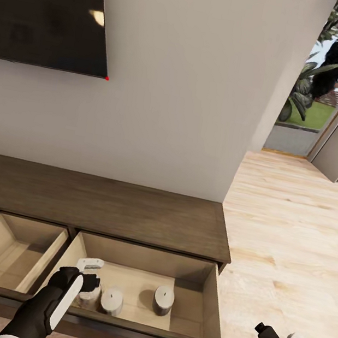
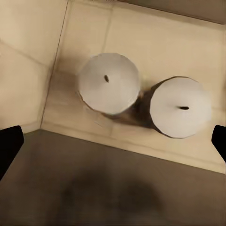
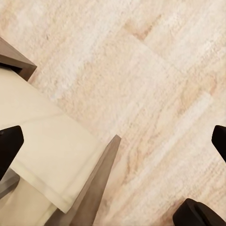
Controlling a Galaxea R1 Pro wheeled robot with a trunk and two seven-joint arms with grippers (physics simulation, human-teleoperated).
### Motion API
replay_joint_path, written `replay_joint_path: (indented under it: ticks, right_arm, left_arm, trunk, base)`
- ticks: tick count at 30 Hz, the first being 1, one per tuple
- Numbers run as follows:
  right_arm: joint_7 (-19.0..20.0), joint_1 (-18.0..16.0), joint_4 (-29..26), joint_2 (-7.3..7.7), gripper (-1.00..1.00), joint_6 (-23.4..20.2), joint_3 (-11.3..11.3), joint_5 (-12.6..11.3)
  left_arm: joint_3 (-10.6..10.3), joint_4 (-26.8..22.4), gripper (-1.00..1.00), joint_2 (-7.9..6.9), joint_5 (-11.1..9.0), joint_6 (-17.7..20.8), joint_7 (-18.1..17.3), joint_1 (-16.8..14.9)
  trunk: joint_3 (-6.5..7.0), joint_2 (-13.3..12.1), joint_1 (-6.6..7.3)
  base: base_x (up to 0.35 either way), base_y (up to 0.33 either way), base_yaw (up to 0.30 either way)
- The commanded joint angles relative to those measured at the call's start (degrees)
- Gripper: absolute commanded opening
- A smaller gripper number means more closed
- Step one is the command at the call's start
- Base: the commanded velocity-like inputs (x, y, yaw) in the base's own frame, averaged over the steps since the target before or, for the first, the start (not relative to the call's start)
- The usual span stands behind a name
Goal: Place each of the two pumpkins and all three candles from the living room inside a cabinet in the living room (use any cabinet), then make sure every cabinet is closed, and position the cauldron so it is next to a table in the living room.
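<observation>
**Three candles in the open drawer, left arm above them**

A pale wall point(image 1: 173, 81) fills the upper head view, with a dark screen point(image 1: 54, 4) at upper left and light wood floor point(image 1: 289, 240) running down the right side toward a doorway with greenery. The long dark brown cabinet point(image 1: 96, 206) crosses the lower half of the frame; two of its drawers are pulled out, showing beige interiors. The left drawer point(image 1: 5, 251) holds nothing visible. The right drawer point(image 1: 190, 300) holds three candles: one point(image 1: 163, 300) stands apart toward the centre, another point(image 1: 112, 300) is left of it, and a third point(image 1: 89, 294) just beside that is partly hidden behind the left gripper point(image 1: 89, 274). That gripper hangs over the drawer's front left corner; in its wrist view its fingertips point(image 2: 9, 146) sit wide apart at the frame edges, above two candles standing almost touching. The right gripper point(image 1: 267, 336) is at lower right over the floor, fingers point(image 3: 9, 148) spread, beside the drawer's outer corner.
</observation>
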State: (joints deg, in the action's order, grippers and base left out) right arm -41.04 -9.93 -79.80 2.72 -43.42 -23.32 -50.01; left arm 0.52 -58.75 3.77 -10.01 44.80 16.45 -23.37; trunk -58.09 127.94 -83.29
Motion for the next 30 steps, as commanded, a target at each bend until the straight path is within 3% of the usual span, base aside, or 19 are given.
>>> replay_joint_path:
  ticks: [1, 8, 15, 23, 30]
  right_arm:
    - [0.0, 0.0, 0.0, 0.0, 1.0, 0.0, 0.01, 0.0]
    - [0.0, 0.0, 0.0, -0.08, 1.0, 0.0, 0.03, 0.0]
    - [0.0, 0.0, 0.0, -0.09, 1.0, 0.0, 0.08, 0.0]
    - [0.0, 0.0, 0.0, -0.09, 1.0, 0.0, 0.2, 0.02]
    - [0.0, 0.0, 1.14, -0.09, 1.0, 0.0, 0.31, 0.05]
  left_arm:
    - [0.0, -0.05, 1.0, 0.0, 0.0, 0.09, 0.01, 0.0]
    - [0.02, -1.46, 1.0, 0.01, -0.17, 1.65, 0.07, -0.09]
    - [0.12, -4.36, 1.0, 0.01, -0.26, 5.61, 0.07, -0.09]
    - [0.18, -5.06, 1.0, 0.01, -0.34, 6.6, 0.07, -0.09]
    - [0.29, -6.04, 1.0, 0.07, -0.36, 7.24, 0.07, -0.09]
  trunk:
    - [0.0, 0.0, 0.0]
    - [1.26, -2.81, 1.54]
    - [2.51, -5.61, 3.07]
    - [3.95, -8.82, 4.83]
    - [5.21, -11.63, 6.37]
  base:
    - [-0.008, 0.0, 0.0]
    - [-0.001, 0.0, 0.0]
    - [0.0, 0.0, 0.0]
    - [-0.003, 0.0, 0.0]
    - [-0.19, 0.0, 0.0]
